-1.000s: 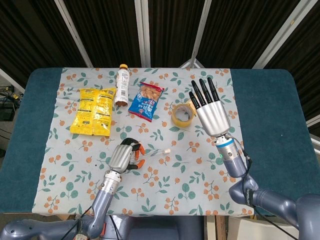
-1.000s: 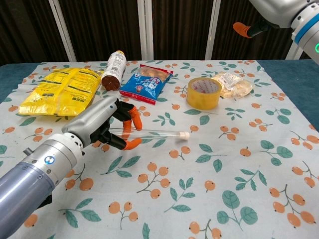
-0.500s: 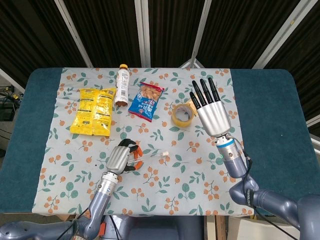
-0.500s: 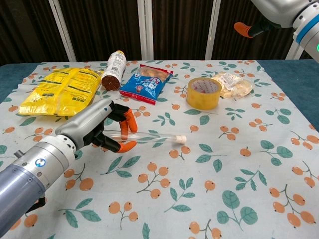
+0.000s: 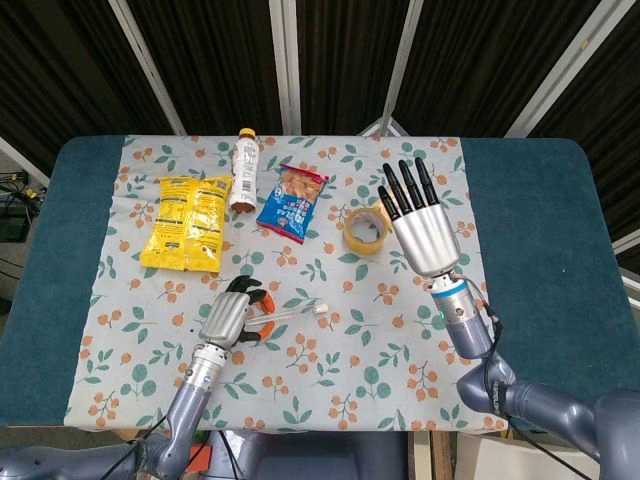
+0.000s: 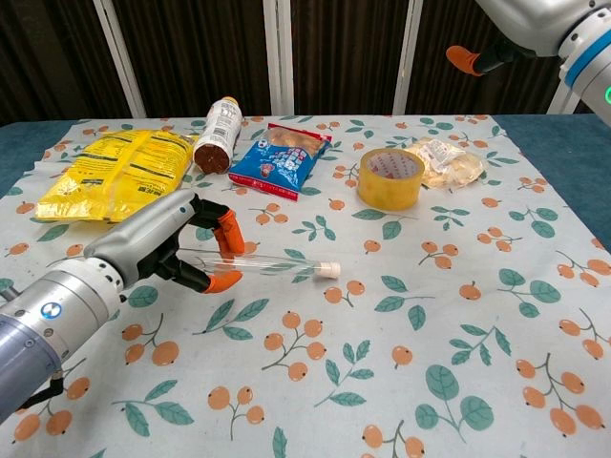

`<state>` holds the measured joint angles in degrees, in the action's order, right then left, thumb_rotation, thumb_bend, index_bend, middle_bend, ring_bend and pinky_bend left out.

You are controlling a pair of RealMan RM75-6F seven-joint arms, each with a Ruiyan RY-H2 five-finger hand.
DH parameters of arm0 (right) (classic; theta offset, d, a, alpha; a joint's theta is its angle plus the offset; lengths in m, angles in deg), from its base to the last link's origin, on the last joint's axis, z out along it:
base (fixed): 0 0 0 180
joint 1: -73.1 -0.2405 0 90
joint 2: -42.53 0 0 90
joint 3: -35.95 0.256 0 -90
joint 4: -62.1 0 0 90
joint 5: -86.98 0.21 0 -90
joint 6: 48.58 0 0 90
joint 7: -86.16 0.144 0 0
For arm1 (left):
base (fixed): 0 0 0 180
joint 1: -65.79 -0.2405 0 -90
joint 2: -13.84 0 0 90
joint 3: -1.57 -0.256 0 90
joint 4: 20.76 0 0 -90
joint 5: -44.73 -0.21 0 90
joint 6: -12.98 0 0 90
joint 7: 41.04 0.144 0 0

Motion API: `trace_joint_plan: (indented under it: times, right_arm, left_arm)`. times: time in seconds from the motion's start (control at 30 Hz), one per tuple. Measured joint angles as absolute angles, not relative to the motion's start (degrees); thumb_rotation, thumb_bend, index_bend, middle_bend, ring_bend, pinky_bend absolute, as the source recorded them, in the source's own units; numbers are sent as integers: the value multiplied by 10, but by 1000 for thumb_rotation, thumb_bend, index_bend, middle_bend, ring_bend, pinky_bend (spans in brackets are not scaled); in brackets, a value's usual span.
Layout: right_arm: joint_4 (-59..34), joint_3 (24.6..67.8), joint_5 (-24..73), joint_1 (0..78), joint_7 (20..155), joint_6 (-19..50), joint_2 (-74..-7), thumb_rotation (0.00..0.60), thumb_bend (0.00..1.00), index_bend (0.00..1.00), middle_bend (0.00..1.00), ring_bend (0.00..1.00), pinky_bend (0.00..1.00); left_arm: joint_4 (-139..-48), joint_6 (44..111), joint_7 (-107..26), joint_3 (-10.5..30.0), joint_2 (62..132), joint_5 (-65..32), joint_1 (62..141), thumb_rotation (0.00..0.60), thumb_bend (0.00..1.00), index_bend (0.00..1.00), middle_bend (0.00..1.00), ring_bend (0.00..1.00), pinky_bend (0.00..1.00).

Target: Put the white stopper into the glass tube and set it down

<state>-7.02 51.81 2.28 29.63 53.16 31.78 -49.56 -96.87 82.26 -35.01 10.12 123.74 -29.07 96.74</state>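
Observation:
A clear glass tube (image 6: pixel 258 262) lies nearly level just above the flowered cloth, with a white stopper (image 6: pixel 327 270) plugged into its right end. My left hand (image 6: pixel 162 250) grips the tube's left end between orange-tipped fingers; the head view shows that left hand (image 5: pixel 228 315) near the front of the cloth and the tube (image 5: pixel 295 312) sticking out to its right. My right hand (image 5: pixel 418 222) hovers high over the right side of the cloth, fingers spread, holding nothing. The chest view catches its orange-tipped thumb, part of the silver palm and the wrist at the top edge.
A yellow tape roll (image 6: pixel 390 177) stands right of centre, with a clear snack bag (image 6: pixel 441 160) beside it. Further back lie a blue snack pack (image 6: pixel 280 159), a lying bottle (image 6: pixel 217 134) and a yellow chip bag (image 6: pixel 119 173). The flowered cloth (image 6: pixel 401 343) covers a teal table.
My left hand has drawn back to the left and toward the front, carrying the stoppered tube with it. The right hand has stayed in place.

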Motion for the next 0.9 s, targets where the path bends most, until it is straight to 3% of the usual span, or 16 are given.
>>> trace_joint_plan:
  times: [0.57,0.8,0.9]
  right_arm:
    - [-105,516,21,303,508,323,-491,600,392,287,114,13,0]
    - [-140,515,44,322,495,322,-480,600,392,185,90,4,0]
    - [-173,517,69,338,493,321,-468,600,392,118,62,1,0]
  left_arm:
    - [-1006,821,-343,99,1190,-284,948,600,323,434,395,182,79]
    - [-1044,833,-340,116,1152,-292,946,600,314,252,320,124,39]
    - [-1071,841,-337,124,1124,-298,945,600,292,233,273,83,9]
